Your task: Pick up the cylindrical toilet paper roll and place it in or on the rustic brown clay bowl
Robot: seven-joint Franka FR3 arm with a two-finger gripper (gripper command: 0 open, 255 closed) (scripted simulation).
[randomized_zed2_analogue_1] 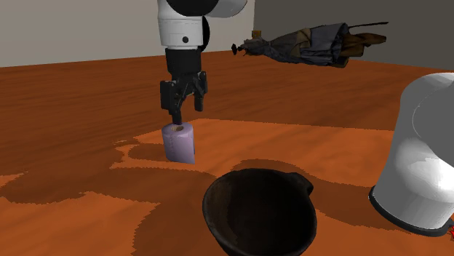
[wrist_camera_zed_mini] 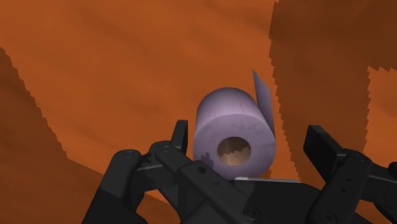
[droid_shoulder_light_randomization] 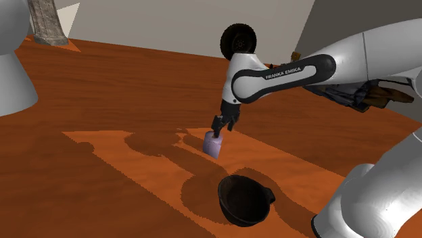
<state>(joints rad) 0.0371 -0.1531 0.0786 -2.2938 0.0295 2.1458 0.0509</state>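
The gripper (randomized_zed2_analogue_1: 183, 110) hangs straight over the roll (randomized_zed2_analogue_1: 178, 142), its jaws apart and holding nothing. In the wrist view the two fingers (wrist_camera_zed_mini: 180, 137) flank the roll (wrist_camera_zed_mini: 234, 137). One finger sits close against its side, though whether it touches is hard to say; the other stands clear. The roll is pale lilac and stands on end on the table (droid_shoulder_light_randomization: 122, 88), its core hole facing up at the gripper (wrist_camera_zed_mini: 248, 127), with a loose flap sticking out at one side. It sits well in from every table edge, with bare wood all around it. The dark bowl (randomized_zed2_analogue_1: 258, 211) rests near it, toward the shoulder view's lower right, with a strip of open table between the two. A white form (randomized_zed2_analogue_1: 422, 167) stands just beside the bowl at the second exterior view's right, and a clothed figure (randomized_zed2_analogue_1: 313, 44) lies far back by the table's far edge.
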